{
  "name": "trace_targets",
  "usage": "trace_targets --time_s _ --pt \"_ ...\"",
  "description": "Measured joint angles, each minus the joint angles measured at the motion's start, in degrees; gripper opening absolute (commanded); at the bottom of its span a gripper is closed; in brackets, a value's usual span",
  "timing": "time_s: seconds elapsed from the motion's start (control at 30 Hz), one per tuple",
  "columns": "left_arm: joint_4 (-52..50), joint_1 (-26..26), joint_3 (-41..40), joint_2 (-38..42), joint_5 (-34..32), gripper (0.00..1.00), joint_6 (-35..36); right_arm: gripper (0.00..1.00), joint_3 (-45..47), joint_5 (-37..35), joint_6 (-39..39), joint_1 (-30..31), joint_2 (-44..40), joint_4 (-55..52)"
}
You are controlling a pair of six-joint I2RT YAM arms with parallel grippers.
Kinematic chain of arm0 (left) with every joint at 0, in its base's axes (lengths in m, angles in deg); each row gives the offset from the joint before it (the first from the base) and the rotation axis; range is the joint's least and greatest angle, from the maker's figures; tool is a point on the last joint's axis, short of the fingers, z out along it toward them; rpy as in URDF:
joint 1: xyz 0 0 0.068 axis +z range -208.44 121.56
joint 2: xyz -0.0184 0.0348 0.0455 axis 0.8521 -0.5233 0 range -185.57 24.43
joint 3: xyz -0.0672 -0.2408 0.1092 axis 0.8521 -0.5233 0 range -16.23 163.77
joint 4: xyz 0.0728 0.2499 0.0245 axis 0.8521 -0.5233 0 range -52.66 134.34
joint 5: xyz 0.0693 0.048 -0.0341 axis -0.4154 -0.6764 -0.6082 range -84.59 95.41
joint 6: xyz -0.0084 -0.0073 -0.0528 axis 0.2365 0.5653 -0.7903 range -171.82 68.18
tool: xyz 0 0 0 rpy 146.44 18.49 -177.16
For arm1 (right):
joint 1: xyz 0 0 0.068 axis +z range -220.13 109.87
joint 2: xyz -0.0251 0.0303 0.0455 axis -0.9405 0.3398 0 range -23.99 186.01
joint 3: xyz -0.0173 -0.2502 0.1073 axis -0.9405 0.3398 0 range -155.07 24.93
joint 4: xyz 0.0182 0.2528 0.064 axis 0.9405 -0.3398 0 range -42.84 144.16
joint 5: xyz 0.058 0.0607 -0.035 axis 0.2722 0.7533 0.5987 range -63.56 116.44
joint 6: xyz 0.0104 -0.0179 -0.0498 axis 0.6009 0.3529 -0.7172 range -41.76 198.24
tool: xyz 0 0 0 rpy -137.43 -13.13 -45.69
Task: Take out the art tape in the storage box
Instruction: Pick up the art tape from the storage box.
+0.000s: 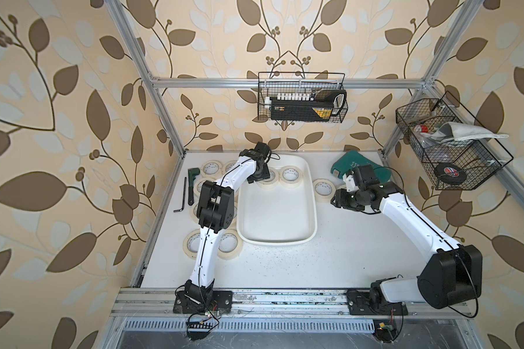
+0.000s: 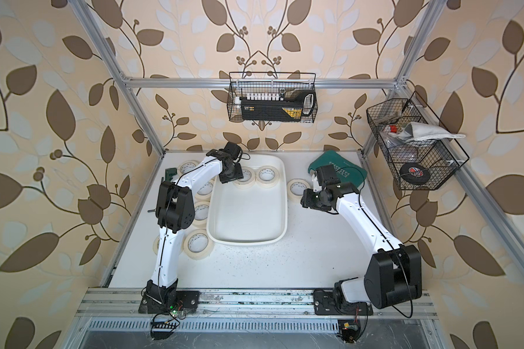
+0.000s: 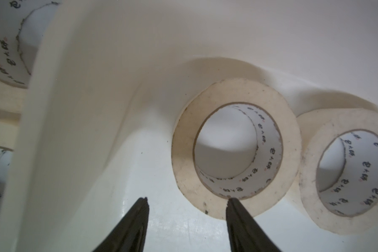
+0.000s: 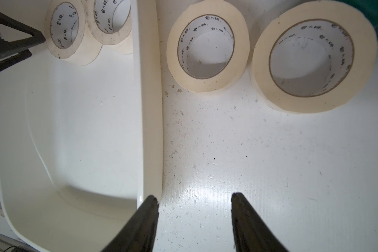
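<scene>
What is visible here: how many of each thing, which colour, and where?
storage box: one, white, table centre.
art tape: at least twelve, cream, two in the box, eight left, two right.
tool case: one, teal, back right.
wrench: one, green and black, left edge.
hex key: one, black, beside the wrench.
wire baskets: two, black, back and right rails.
black roll: one, in the right basket.
left gripper: black, open, astride a roll's wall in the box.
right gripper: black, open, empty, beside the box.

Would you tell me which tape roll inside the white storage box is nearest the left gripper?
The roll on the left arm's side of the storage box: the left gripper, open, has one fingertip at its core; the other roll sits beyond.
</scene>
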Motion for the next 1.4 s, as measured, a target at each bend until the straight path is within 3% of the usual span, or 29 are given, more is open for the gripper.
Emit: trace_targets --time_s 0.5,0.7,0.9,1.17,1.4 --pt "1.1 1.1 1.8 -5.2 1.4 0.52 -0.2 0.54 0.0 0.4 0.3 0.5 -1.8 -0.4" --pt "2.1 1.1 1.8 -5.4 1.2 0.27 -0.5 0.54 0.0 0.4 0.3 0.5 -1.8 -0.4" --pt "2.1 1.5 1.8 -5.3 1.9 0.14 -0.2 0.54 0.0 0.4 0.3 0.6 -2.5 -0.6" --pt "0.9 1.5 0.9 -4.3 2.4 0.09 1.3 0.54 -0.1 0.8 0.7 0.6 -3.2 -1.3" --pt "-4.0 1.3 -4.2 3.6 2.4 0.07 5.0 0.54 -2.0 2.0 1.6 1.4 -3.3 -1.7"
